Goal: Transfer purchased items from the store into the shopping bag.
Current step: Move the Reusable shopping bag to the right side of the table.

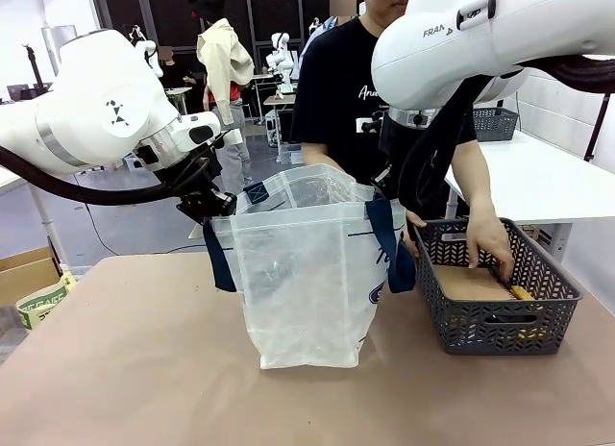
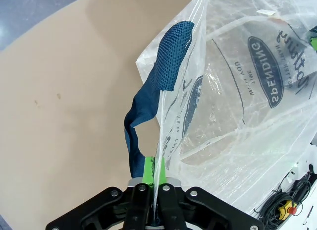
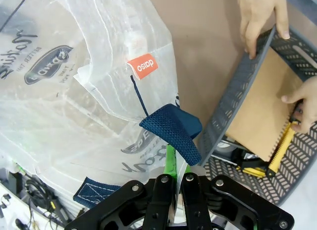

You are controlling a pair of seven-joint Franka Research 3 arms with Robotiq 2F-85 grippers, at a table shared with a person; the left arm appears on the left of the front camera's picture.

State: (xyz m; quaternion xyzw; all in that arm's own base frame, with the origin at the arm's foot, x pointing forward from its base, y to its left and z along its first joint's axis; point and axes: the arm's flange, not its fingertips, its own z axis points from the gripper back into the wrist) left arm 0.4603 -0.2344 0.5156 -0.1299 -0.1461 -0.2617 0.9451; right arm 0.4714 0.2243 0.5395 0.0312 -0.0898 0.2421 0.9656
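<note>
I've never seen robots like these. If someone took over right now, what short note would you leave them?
Left claw: shut on the rim of the shopping bag, beside a navy handle.
Right claw: shut on the opposite rim; together they hold the bag open and upright on the table.
Person: one hand on the rim of the grey basket, the other hand inside it at a yellow-and-black item.
Done: bag held open; I cannot make out items in it.
Left: items move from basket into bag.

The left pincer [image 2: 154, 173] pinches the rim of the translucent whitish plastic shopping bag [image 2: 237, 116]; its navy woven strap [image 2: 168, 61] hangs just beyond.
</note>
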